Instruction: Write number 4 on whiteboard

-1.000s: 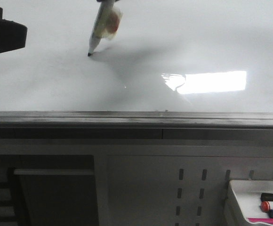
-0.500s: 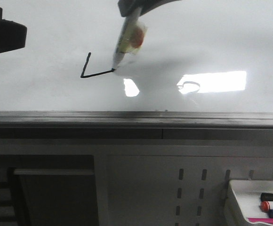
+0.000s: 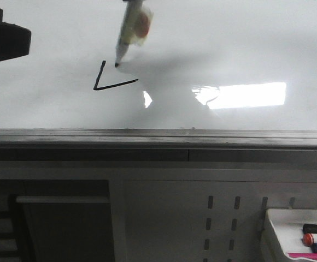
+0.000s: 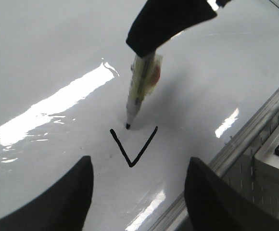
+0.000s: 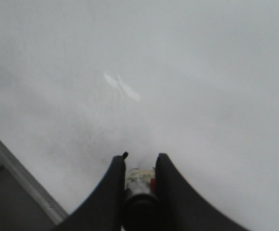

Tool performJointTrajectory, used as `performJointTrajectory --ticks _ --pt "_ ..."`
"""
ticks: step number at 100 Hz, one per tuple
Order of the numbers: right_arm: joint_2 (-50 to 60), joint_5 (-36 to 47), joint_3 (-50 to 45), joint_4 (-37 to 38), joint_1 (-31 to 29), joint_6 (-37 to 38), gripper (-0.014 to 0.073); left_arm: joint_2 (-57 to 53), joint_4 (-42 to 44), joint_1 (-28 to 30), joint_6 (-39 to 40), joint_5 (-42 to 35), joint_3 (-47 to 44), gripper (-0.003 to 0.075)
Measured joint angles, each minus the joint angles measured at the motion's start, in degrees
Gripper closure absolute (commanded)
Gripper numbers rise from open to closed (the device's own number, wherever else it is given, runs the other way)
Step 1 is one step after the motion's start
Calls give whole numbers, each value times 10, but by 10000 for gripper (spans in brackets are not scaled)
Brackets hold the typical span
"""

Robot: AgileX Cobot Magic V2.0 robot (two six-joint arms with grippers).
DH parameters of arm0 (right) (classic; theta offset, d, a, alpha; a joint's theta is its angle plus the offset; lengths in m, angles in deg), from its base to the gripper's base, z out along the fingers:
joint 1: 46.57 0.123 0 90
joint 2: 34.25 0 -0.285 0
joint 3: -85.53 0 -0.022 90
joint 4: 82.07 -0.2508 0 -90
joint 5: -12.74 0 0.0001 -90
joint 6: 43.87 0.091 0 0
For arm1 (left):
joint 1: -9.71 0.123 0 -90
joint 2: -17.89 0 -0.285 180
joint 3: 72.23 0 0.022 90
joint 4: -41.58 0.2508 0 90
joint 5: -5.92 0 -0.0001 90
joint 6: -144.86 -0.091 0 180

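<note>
Black fingers of the right hand [image 5: 139, 168] are clamped on a marker [image 3: 131, 30], which enters from the upper middle of the front view and slants down to the left. Its dark tip sits at the board, just right of the top of a short slanted stroke; whether it touches cannot be told. The left hand [image 4: 137, 192] hangs apart and empty, its two dark fingers framing the bottom of the left wrist view, with nothing between them.

Below the tip lies the unfinished number 4 [image 3: 112, 81], in the upper left of the front view: a slanted left stroke joined to a crossbar, forming an open angle. It sits on the glossy whiteboard [image 3: 246, 49], above the grey lower rail.

Judging by this, the step in hand is the long vertical tail. That calls for a straight pull down through the crossbar, with steady pressure.
</note>
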Motion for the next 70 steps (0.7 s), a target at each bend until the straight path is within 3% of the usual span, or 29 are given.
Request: performJointTrajectory --ticks 25,57,70 --pt "-6 -82 -9 -9 31 0 659 0 -1 0 0 0 0 333" --pt "6 -103 -10 -2 79 -1 659 8 61 -19 0 -2 0 333" --pt "19 -120 9 -2 116 -2 659 32 46 -33 0 -5 0 332"
